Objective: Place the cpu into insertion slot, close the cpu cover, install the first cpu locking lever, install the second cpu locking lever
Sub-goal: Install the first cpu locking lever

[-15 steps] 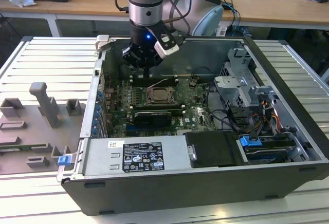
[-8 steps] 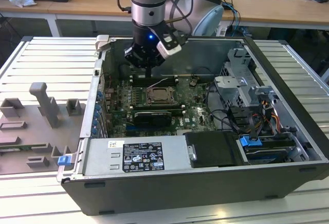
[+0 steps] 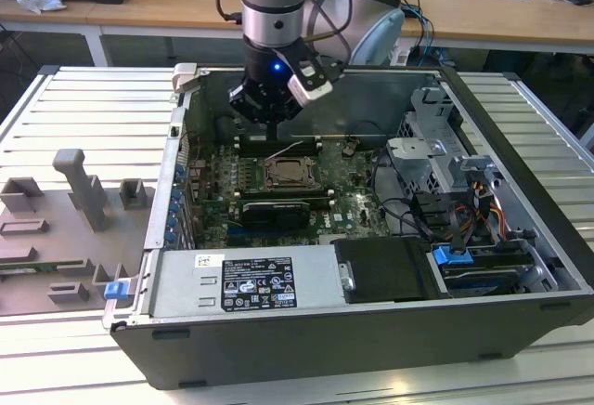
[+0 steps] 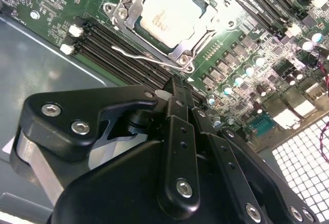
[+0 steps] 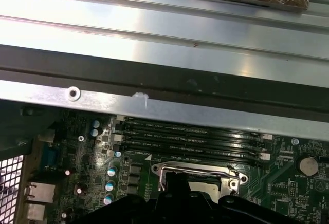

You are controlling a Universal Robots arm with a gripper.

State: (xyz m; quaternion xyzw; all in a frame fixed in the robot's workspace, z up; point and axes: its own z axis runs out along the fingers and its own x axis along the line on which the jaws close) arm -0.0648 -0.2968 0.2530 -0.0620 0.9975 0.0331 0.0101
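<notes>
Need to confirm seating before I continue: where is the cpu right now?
The cpu lies in the insertion slot mid-motherboard, framed by the cpu cover, beside the long black memory slots, just below the gripper in the exterior view.

We see the gripper (image 3: 276, 129) low inside the open computer case (image 3: 520, 122), just above the memory slots (image 4: 121, 59). At its 6 o'clock in the exterior view the cpu cover (image 4: 134, 4) lies open from above. The graphics card (image 3: 275, 212) bars further 6 o'clock; drive cage (image 3: 429, 150) and cables (image 3: 408, 215) crowd 3 o'clock.
</notes>
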